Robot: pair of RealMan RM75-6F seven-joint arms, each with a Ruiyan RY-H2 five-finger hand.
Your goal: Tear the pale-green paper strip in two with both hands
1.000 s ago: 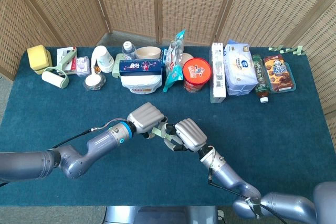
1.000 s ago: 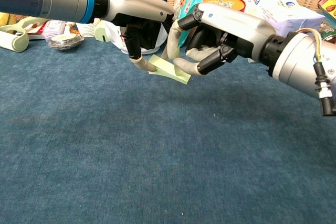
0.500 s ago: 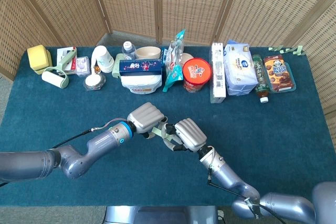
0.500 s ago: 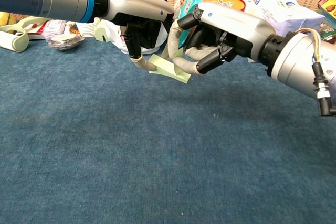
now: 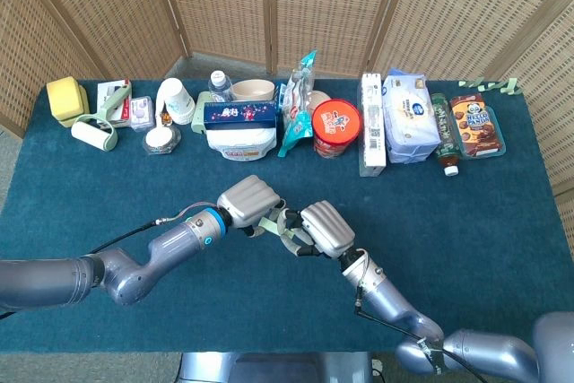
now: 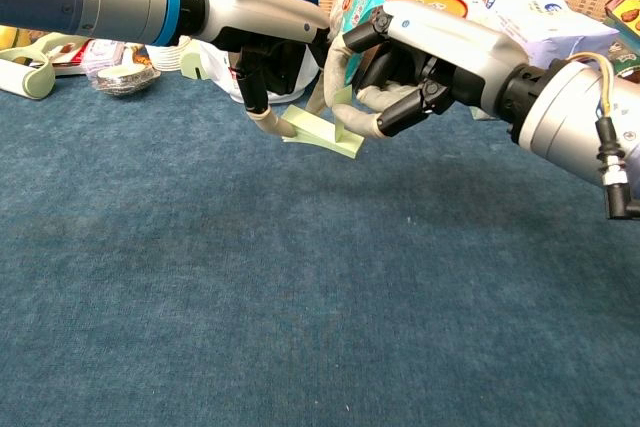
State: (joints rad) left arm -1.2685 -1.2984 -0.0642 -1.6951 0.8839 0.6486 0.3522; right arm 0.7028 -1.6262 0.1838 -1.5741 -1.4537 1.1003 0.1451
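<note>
Both hands meet over the middle of the dark blue-green cloth-covered table (image 5: 502, 221), close together and above its surface. The left hand (image 5: 251, 204) reaches in from the robot's left with its fingers curled down, and in the chest view its fingertips (image 6: 268, 119) pinch one end of the pale-green paper strip (image 6: 325, 134). The right hand (image 5: 325, 229) comes from the opposite side, its fingers pinching a thin flap that stands up near the other end of the strip, so the paper is held between the two hands and clear of the table. In the chest view the strip shows as a short band with an upright flap, running from the left hand's fingertips to the right hand (image 6: 415, 67), with its lower edge hanging just below the right hand's curled fingers; in the head view only a small sliver of it (image 5: 289, 238) shows between the two hands. It appears in one piece, though the part inside the right hand is hidden. Along the far edge of the table stands a row of goods, among them a yellow sponge (image 5: 65, 96), a white cup (image 5: 175, 99), a red-lidded tub (image 5: 336, 127), a pack of tissues (image 5: 410, 118) and a box of biscuits (image 5: 475, 123), all well apart from the hands.
</note>
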